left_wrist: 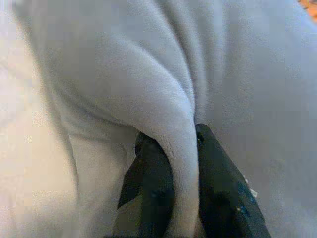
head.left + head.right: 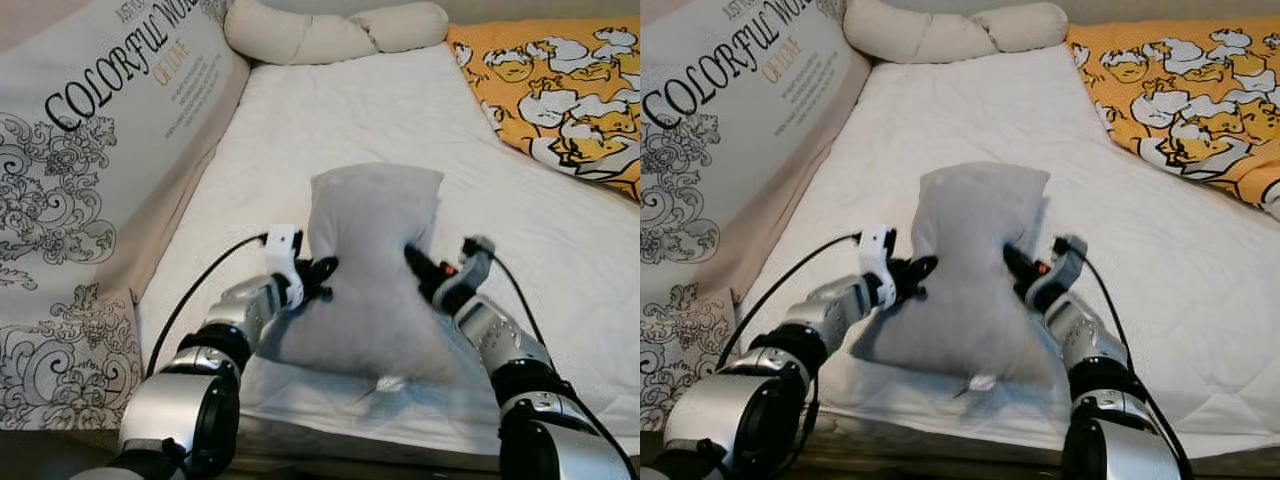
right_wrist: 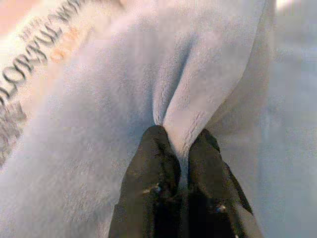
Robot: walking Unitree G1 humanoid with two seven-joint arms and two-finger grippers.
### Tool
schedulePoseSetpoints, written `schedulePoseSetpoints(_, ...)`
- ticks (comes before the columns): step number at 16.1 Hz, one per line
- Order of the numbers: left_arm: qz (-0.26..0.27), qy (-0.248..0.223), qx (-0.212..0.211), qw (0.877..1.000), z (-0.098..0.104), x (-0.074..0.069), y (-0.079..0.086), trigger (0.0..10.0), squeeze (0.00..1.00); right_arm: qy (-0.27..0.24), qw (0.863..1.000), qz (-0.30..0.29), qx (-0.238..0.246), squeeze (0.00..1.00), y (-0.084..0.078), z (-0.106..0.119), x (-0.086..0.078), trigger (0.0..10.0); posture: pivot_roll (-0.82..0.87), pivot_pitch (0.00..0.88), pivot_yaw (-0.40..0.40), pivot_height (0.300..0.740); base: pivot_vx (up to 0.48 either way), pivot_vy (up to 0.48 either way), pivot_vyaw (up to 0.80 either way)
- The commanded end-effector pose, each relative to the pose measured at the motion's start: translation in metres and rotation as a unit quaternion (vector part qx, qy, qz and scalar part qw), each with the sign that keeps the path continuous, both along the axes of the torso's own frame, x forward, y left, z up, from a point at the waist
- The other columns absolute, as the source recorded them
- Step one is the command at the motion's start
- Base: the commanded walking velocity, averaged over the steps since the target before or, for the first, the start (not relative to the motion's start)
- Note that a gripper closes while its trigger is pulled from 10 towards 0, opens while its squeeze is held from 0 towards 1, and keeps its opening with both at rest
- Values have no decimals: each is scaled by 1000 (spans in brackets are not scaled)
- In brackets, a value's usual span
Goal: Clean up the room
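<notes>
A light grey fleece pillow (image 2: 370, 275) stands on the near part of the white mattress (image 2: 330, 120), held from both sides. My left gripper (image 2: 322, 272) is shut on a fold of its left side; the left wrist view shows the fabric pinched between the black fingers (image 1: 158, 188). On the pillow's right side my right gripper (image 2: 412, 258) is shut on another fold, which the right wrist view shows squeezed between its fingers (image 3: 153, 168). The pillow (image 2: 975, 270) is narrowed at its middle where the two grippers press in.
A printed bumper panel (image 2: 90, 180) with black lettering lines the left side. A cream bolster (image 2: 330, 30) lies along the head of the bed. An orange duck-print blanket (image 2: 560, 85) covers the far right. The mattress's front edge runs just below the pillow.
</notes>
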State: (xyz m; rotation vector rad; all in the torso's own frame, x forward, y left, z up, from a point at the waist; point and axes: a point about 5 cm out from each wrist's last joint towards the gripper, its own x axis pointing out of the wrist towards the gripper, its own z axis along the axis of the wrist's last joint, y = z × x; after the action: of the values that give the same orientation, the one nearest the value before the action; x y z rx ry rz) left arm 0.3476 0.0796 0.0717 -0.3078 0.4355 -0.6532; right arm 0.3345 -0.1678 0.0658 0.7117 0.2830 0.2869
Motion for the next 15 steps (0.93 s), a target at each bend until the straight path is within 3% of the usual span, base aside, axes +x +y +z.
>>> schedulePoseSetpoints(1,-17,-73,-20,997,33,14,-8,0,0,-93,996,-16,0,0,5,38,14,0,-137,0,178,740,0,0,0)
schedulePoseSetpoints(3,-3,-111,-42,993,51,20,-5,0,0,-119,992,-18,-32,0,3,46,11,0,-131,0,172,740,0,0,0)
schedulePoseSetpoints(4,0,-131,-40,991,58,20,-4,0,0,-122,991,-27,-51,0,2,47,9,2784,-130,0,171,740,0,0,0)
schedulePoseSetpoints(5,-2,-143,-34,989,61,20,-3,0,0,-125,990,-26,-51,0,2,49,8,3647,-136,0,172,740,0,0,0)
schedulePoseSetpoints(6,-4,-165,-11,986,64,18,-2,0,0,-138,989,-22,-39,0,6,55,6,10000,-137,0,173,740,0,0,0)
schedulePoseSetpoints(7,-4,-181,27,983,64,17,-3,10000,0,-163,986,-23,-39,0,9,64,3,10000,-142,0,182,740,0,0,0)
schedulePoseSetpoints(10,19,-218,36,975,75,16,-6,10000,0,-159,984,-47,-63,0,9,66,-2,10000,-133,0,178,740,0,0,0)
schedulePoseSetpoints(12,32,-224,30,974,80,17,-1,10000,0,-150,985,-27,-86,0,17,61,-8,10000,-129,0,176,740,0,0,0)
schedulePoseSetpoints(14,35,-229,70,970,76,15,4,10000,0,-143,979,2,-142,0,26,56,-12,10000,-123,0,166,740,0,371,0)
schedulePoseSetpoints(15,40,-228,77,970,75,15,6,10000,0,-147,979,7,-144,0,28,58,-12,10000,-116,0,154,740,0,401,0)
